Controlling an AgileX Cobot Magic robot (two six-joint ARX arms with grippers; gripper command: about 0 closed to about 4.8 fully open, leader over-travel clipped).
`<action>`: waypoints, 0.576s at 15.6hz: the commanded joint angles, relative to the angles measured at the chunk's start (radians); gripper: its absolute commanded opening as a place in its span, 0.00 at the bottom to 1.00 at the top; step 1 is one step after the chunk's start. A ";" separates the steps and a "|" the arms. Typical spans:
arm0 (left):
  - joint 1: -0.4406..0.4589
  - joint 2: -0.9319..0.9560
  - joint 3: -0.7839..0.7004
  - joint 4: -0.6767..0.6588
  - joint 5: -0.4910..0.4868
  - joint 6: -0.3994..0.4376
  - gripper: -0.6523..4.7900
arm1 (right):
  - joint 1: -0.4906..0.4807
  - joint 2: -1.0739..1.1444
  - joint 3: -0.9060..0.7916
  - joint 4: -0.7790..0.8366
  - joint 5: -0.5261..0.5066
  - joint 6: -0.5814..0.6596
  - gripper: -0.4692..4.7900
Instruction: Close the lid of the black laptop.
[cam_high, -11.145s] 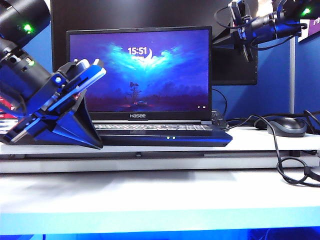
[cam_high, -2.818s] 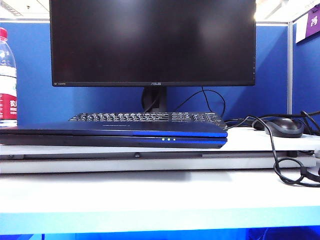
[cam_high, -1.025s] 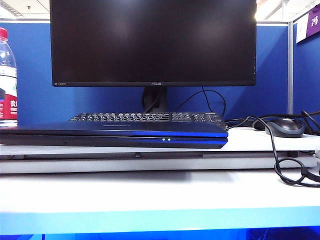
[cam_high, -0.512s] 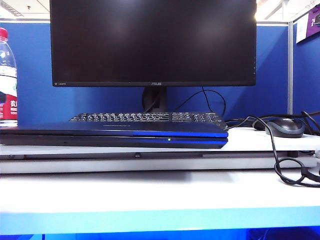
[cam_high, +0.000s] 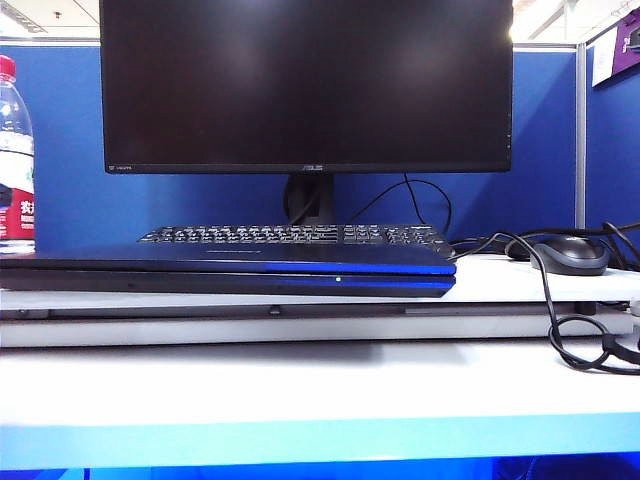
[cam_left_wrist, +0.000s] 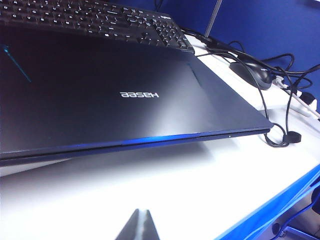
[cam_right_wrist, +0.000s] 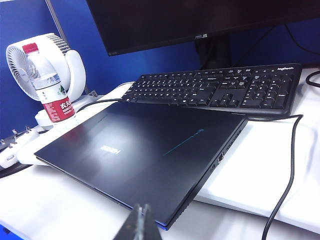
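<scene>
The black laptop (cam_high: 230, 270) lies flat on the white desk, its lid (cam_left_wrist: 125, 95) down on the base with the "Hasee" logo facing up; one small light glows on its front edge. The same lid (cam_right_wrist: 145, 150) shows in the right wrist view. Neither arm appears in the exterior view. My left gripper (cam_left_wrist: 142, 212) is shut and empty, hanging over the white desk in front of the laptop's front edge. My right gripper (cam_right_wrist: 141, 206) is shut and empty too, above the laptop's front corner.
A black ASUS monitor (cam_high: 305, 85) stands behind a separate black keyboard (cam_high: 290, 234). A mouse (cam_high: 572, 254) with looping cables (cam_high: 575, 335) lies to the right. A water bottle (cam_high: 15, 160) stands at the left, with a white fan (cam_right_wrist: 47, 60) behind it.
Long ago the lid stood open with both arms near it; now it is down and the arms are out of the exterior view. The front-edge lights dropped from two to one.
</scene>
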 joint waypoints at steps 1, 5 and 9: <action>0.007 -0.002 0.000 0.003 -0.049 0.061 0.11 | 0.000 -0.001 0.003 0.017 -0.001 0.003 0.09; 0.213 -0.002 0.000 0.011 -0.134 0.135 0.11 | 0.000 -0.001 0.003 0.017 -0.001 0.003 0.09; 0.439 -0.002 0.000 0.013 -0.134 0.161 0.11 | 0.000 -0.001 0.003 0.017 -0.001 0.003 0.09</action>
